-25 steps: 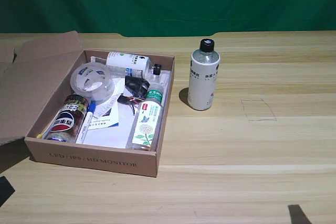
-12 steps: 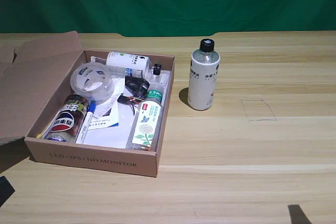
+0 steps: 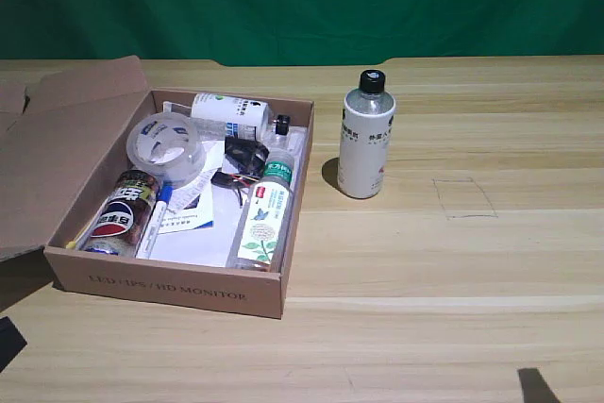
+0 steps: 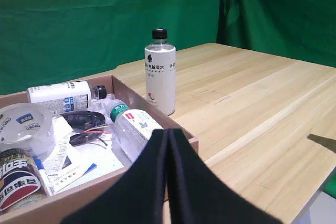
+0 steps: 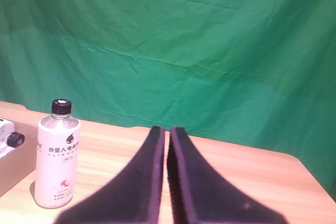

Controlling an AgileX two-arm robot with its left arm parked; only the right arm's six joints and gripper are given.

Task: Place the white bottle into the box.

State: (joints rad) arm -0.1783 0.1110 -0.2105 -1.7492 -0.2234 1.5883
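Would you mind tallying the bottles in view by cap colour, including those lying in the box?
Black cap: 2, the white bottle standing on the table and the similar bottle lying in the box.
Pale cap: 1, the clear bottle lying in the box.
Total: 3 bottles.

The white bottle (image 4: 160,72) is standing upright on the wooden table (image 4: 252,108), just outside the box (image 4: 157,116) at its 2 o'clock corner. Inside the box a pale-capped clear bottle (image 4: 131,127) is lying at 3 o'clock, a similar white bottle (image 4: 63,94) at 12, a tape roll (image 4: 23,127) at 9, a Pepsi can (image 4: 18,179) at 7
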